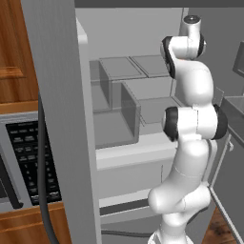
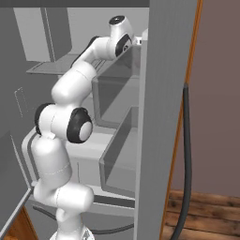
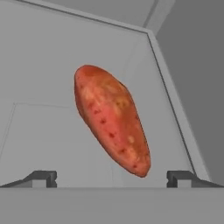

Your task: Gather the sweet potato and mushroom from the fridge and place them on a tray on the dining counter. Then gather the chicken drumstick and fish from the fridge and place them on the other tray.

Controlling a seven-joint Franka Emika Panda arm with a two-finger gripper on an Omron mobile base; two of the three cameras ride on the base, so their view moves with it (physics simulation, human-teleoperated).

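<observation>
Gripper (image 3: 112, 178) fingers wide apart, empty; sweet potato (image 3: 112, 120) ahead, long axis diagonal, upper-left to lower-right.

Sweet potato (image 3: 112, 120) lies on fridge shelf (image 3: 39, 131), before gripper (image 3: 111, 178).

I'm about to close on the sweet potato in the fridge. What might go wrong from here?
The sweet potato lies diagonal to the open gripper, so the fingertips may pinch it off-centre and let it roll or slip. It tapers toward the near end, a poor place to grip. The arm reaches in beside the fridge door bins; lifting out may clip them.
</observation>
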